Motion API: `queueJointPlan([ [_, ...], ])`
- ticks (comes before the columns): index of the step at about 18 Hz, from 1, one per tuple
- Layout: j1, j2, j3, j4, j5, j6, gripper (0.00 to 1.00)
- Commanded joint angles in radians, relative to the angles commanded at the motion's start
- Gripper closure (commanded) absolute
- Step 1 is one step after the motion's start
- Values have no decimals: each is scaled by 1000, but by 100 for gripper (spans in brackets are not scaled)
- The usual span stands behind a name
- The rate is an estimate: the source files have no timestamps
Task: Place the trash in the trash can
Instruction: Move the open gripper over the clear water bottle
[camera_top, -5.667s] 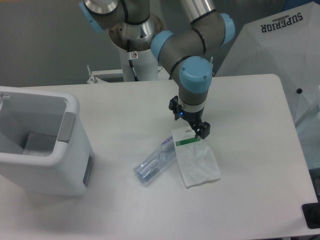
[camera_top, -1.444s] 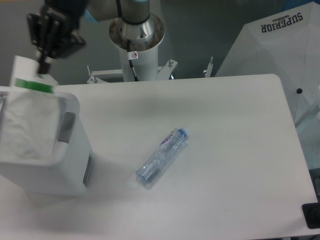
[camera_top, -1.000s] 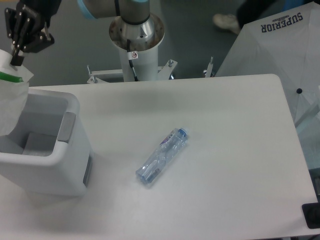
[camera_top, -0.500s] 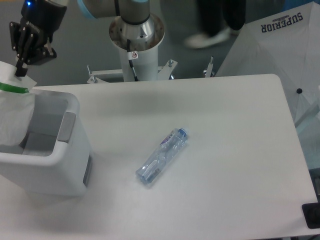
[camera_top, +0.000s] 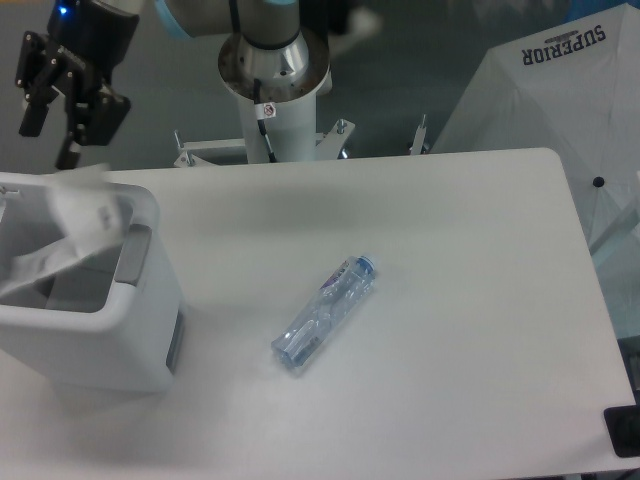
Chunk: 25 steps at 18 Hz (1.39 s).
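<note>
- My claw (camera_top: 48, 130) hangs above the far rim of the trash can (camera_top: 90, 345), its 2 fingers spread, gripping nothing.
- The plastic bag (camera_top: 70, 235), blurred, lies in the can's opening, apart from my fingers.
- The crushed bottle (camera_top: 323, 315) lies on the counter (camera_top: 470, 330), well right of the can.

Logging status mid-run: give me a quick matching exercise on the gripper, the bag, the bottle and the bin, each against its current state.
Things:
1. gripper
2. plastic bag
3. crushed bottle
4. trash can

States:
A. lying on the table, blue cap up-right
B. open, holding nothing
C. blurred, at the bin's opening
D. upright at the table's left end

Pairs: 1-B, 2-C, 3-A, 4-D
</note>
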Motion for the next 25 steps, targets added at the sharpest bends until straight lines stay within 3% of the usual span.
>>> queueJointPlan([
  [5,138,-50,20,0,-6,2,0],
  [12,258,-201,51,0,2,8,0],
  [15,267,-267,54,9,11,14,0],
  [25,220,-497,109,-8,238,35,0],
])
